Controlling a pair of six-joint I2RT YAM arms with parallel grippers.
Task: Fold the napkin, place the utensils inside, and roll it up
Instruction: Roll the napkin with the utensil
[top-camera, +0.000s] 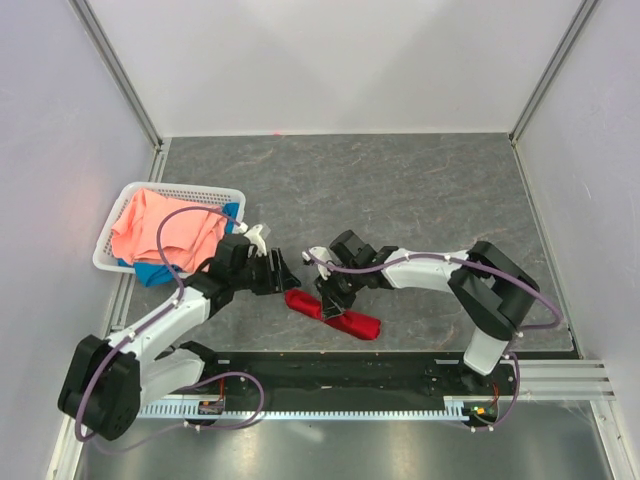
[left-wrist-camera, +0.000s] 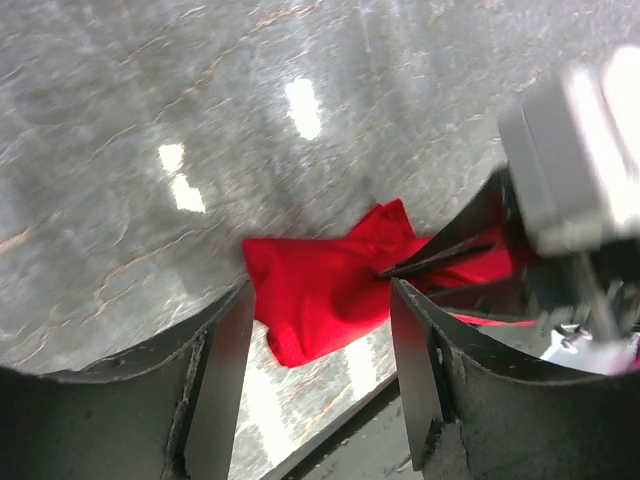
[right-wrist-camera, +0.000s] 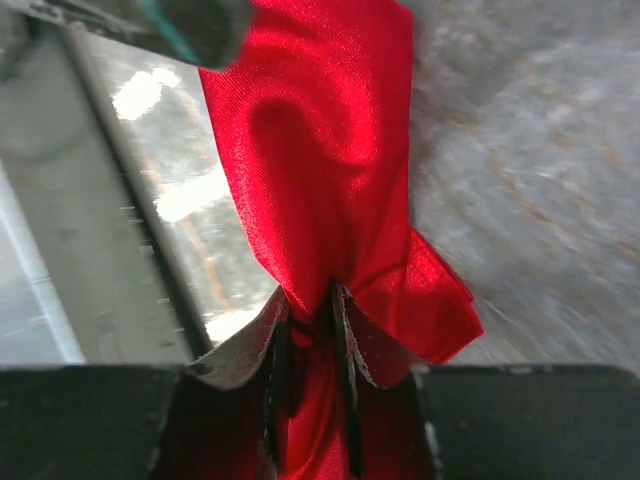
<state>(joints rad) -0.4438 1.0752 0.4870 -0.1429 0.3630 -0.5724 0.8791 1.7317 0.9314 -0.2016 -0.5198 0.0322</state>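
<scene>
The napkin (top-camera: 333, 315) lies bunched lengthwise on the counter (top-camera: 420, 190), lower centre of frame. Right jaws pinch its cloth; left jaws gape empty beside its end. Rolling looks underway; next needs an even, tight turn.

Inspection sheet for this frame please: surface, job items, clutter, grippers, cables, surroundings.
Surface: grey marbled table top, light glare in the wrist views.
Job's things: napkin lies bunched in a strip near the front edge; spoon not seen in any view.
Clutter: white basket at far left, holding a salmon-pink cloth over a blue cloth.
Grippers: left gripper open over one end of the napkin, gripping nothing; right gripper pinched on the napkin.
Cables: purple cables looped along both arms, not snagged.
Surroundings: white enclosure walls; metal rail in front.
</scene>
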